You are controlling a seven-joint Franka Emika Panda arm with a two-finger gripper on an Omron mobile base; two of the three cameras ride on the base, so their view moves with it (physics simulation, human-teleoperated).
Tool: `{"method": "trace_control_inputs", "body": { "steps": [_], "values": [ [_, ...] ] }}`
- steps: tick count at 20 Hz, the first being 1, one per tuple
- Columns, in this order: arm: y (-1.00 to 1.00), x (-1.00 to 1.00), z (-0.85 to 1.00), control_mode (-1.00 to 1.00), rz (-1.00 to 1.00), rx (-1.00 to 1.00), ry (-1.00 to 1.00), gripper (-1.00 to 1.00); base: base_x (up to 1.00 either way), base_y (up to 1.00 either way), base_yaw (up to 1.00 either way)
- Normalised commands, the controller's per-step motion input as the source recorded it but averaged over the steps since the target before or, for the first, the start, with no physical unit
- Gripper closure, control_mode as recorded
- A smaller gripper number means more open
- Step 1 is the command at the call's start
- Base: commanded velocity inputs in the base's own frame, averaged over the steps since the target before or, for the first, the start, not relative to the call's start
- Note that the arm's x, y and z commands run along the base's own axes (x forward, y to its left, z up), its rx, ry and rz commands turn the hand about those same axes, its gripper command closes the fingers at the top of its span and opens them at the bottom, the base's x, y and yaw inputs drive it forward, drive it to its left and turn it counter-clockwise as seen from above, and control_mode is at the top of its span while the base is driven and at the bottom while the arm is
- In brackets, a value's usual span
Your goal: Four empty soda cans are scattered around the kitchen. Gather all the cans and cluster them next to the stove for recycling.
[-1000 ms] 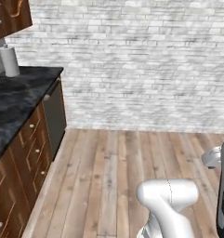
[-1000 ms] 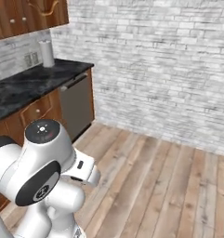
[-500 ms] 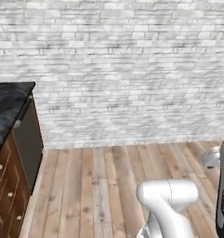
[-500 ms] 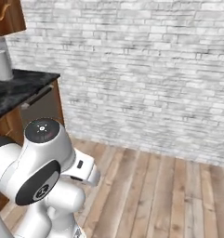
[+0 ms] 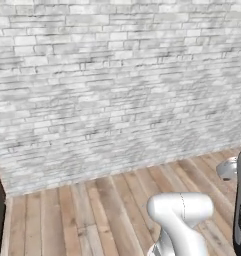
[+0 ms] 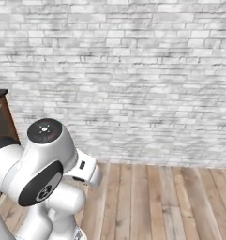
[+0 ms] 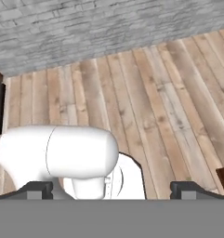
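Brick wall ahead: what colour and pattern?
White-grey brick wall in staggered horizontal courses; clearest in the right base view.

No readable text, label, brand, number or sign appears anywhere except on the robot's arm: the white-grey brick wall (image 5: 117,85), the wood plank floor (image 7: 146,102) and the dark brown cabinet edge (image 6: 3,123) all carry no writing.

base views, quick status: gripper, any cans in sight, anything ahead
Gripper open, holding nothing. No cans or stove ahead. Brick wall and wood plank floor in front; dark cabinet edge at far left.
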Motion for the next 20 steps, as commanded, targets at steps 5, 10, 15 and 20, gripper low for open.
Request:
{"method": "trace_control_inputs", "body": {
  "steps": [5, 10, 15, 20],
  "values": [
    [0.0, 0.0, 0.0, 1.0, 0.0, 0.0, 0.0, -1.0, 0.62, 0.0, -0.47],
    [0.0, 0.0, 0.0, 1.0, 0.0, 0.0, 0.0, -1.0, 0.66, 0.0, -0.45],
    [0.0, 0.0, 0.0, 1.0, 0.0, 0.0, 0.0, -1.0, 0.78, 0.03, -0.42],
    [0.0, 0.0, 0.0, 1.0, 0.0, 0.0, 0.0, -1.0, 0.9, 0.17, -0.38]
  ]
}}
